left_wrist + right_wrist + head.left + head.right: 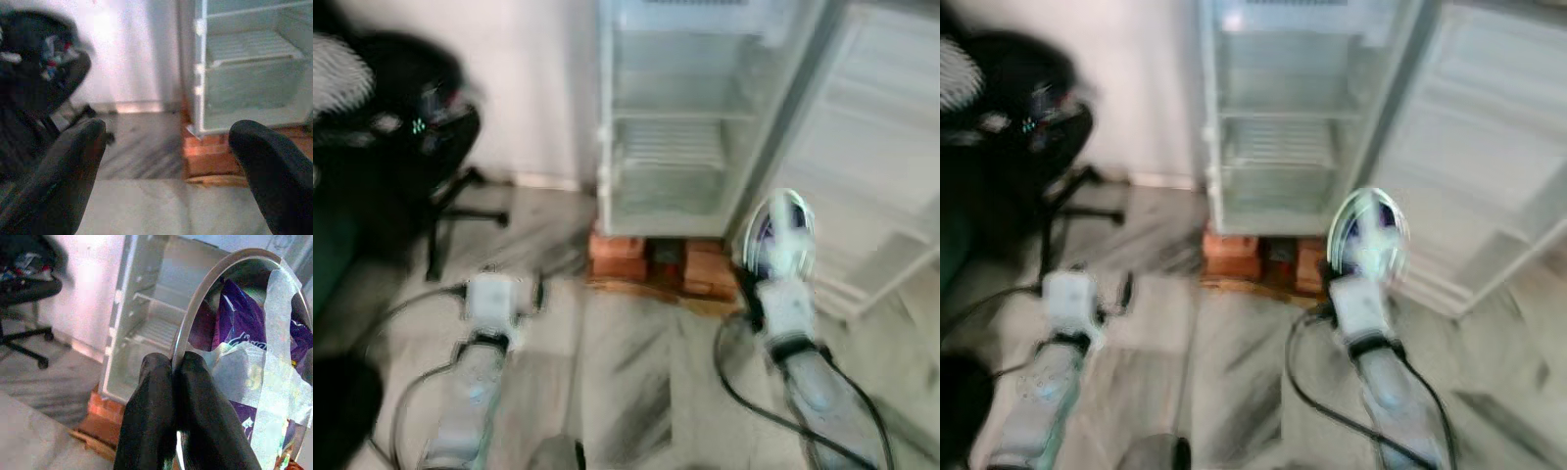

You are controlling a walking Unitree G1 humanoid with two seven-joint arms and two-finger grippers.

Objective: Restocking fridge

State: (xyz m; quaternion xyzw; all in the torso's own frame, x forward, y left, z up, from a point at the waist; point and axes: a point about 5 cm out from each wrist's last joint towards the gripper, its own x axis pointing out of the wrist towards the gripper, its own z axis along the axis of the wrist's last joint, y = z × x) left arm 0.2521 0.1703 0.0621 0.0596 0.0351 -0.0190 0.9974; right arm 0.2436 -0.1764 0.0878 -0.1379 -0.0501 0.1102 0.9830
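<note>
Nearest you, your right gripper (pixel 173 401) has its fingers pinched tight on the rim of a bowl (pixel 254 377) that is taped over and holds purple packets. In the head views the bowl is held up in front of the fridge, not yet inside it. Your left gripper (pixel 166 161) is spread wide with nothing between the fingers, well above the floor (pixel 636 372). Ahead, the fridge (pixel 671 117) stands on bricks (pixel 617 257), door (pixel 871 147) swung open to your right, and the shelves (pixel 671 147) you can see look bare. So the fetch appears done; you have yet to close in, set the bowl on a shelf and let go. The blur suggests you are mid-stride.
</note>
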